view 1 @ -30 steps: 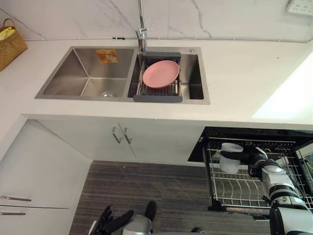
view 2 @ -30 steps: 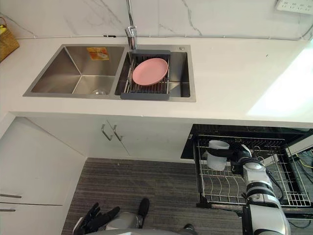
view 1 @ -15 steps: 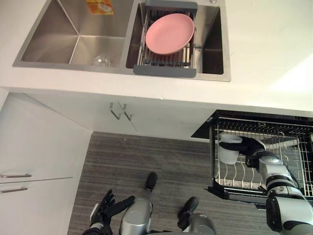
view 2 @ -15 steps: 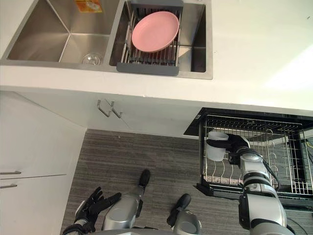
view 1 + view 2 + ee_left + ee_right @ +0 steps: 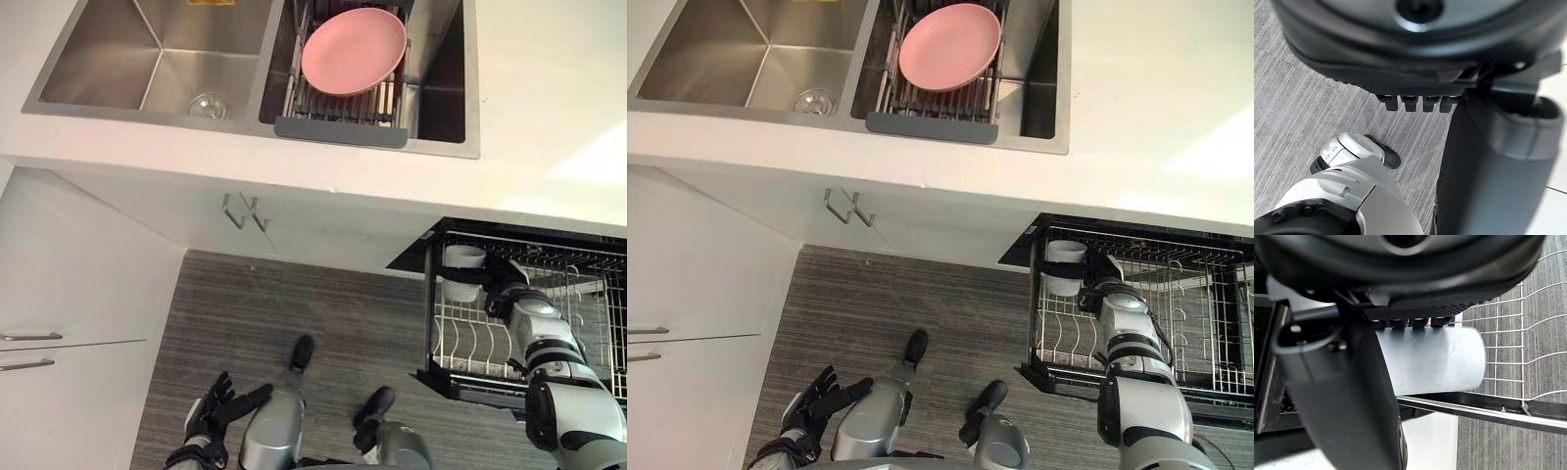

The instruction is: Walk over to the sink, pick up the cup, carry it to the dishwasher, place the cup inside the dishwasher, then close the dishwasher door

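One white cup, between the opened fingers of the right hand, stands upright, rim up, over the back-left corner of the pulled-out dishwasher rack. The head camera has dipped over the last second, but measured against the rack the cup has crept along its left side toward that rear corner. Whether its base touches the wires, I cannot tell. Placing looks like the step in hand, with drawing the hand back and closing the door still to do. The left hand hangs spread, well away from the rack.
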Available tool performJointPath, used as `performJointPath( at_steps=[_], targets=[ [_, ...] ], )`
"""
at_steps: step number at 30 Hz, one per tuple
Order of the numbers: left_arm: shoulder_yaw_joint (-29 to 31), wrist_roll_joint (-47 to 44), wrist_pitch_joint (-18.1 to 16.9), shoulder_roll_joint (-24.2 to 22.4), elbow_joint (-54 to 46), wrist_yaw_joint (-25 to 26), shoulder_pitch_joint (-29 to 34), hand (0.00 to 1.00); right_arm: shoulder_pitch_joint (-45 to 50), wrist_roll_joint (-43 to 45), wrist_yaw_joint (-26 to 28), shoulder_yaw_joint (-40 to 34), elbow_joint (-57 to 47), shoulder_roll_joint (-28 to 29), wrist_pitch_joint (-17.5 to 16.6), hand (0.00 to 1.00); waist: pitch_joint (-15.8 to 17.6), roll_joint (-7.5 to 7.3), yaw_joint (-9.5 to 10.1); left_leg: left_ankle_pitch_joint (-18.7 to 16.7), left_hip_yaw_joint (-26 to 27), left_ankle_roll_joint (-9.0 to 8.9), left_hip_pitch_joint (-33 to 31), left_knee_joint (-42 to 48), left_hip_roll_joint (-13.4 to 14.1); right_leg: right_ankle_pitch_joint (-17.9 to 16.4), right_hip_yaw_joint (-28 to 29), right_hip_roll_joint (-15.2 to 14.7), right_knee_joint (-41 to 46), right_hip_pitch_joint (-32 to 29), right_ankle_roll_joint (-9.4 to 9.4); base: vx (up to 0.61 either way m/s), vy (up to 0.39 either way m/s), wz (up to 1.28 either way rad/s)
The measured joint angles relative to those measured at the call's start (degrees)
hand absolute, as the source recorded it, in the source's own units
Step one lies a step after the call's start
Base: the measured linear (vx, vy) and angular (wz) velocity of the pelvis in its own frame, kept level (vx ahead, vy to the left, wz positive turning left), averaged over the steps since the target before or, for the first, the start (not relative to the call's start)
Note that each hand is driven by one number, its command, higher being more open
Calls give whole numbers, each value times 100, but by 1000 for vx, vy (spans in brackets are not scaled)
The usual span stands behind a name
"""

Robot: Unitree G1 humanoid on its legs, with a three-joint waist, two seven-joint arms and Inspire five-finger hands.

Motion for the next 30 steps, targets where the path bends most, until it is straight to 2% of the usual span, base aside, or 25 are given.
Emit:
performJointPath(
  at_steps=[6, 8, 10, 12, 15, 20, 26, 30],
  targets=[
    [2, 28, 15, 58, 0, 23, 0, 100, 380, 68, 207, 5, -348, -1, -5, 100, -40, -136, -24, -27, 33, -26, 133, -5, 9, -6, 63, -2, -1, 112, -11, -7, 4, -2],
    [8, 89, 29, 87, 25, 47, 0, 100, 622, 72, 281, 8, -670, 6, 0, 100, -101, -204, -27, -52, 92, -34, 165, -6, 7, -12, 130, -2, -1, 112, -19, -24, 21, -14],
    [16, 139, 53, 103, 142, 117, 7, 100, 1013, 79, 295, 18, -1157, 23, 24, 100, -297, -285, -50, -100, 194, -19, 217, -6, 10, -36, 233, -9, -4, 113, -56, 1, 11, -21],
    [35, 148, 54, 102, 213, 146, 27, 100, 1245, 111, 285, 18, -1504, 49, 76, 100, -439, -330, -105, -130, 248, -8, 248, -6, 11, -37, 288, -14, -14, 114, -55, 15, 0, -16],
    [143, 257, 45, 91, 390, 167, 48, 100, 1655, 286, 246, 7, -2325, 245, 140, 100, -722, -412, -328, -146, 326, 7, 307, -5, 20, -43, 371, -11, -39, 131, -44, 32, -15, -16],
    [367, 373, -60, -76, 563, 211, 63, 100, 2144, 289, 432, -7, -3234, 625, 307, 100, -1001, -416, -467, -212, 516, 4, 475, -4, 63, -37, 565, 11, -63, 200, -24, 19, -13, -21],
    [819, 589, -281, -273, 691, 553, 320, 100, 2844, 479, 783, -7, -4804, 1338, 313, 100, -1275, -404, -643, -292, 753, -39, 693, -3, 171, -32, 817, 93, -91, 280, -20, -5, -18, -21],
    [1258, 514, -508, -527, 675, 825, 593, 100, 3882, 958, 1029, -55, -5885, 2030, 290, 100, -1453, -322, -697, -299, 690, -63, 673, 3, 219, -40, 783, 144, -101, 319, -25, -22, -36, 4]
  ],
)
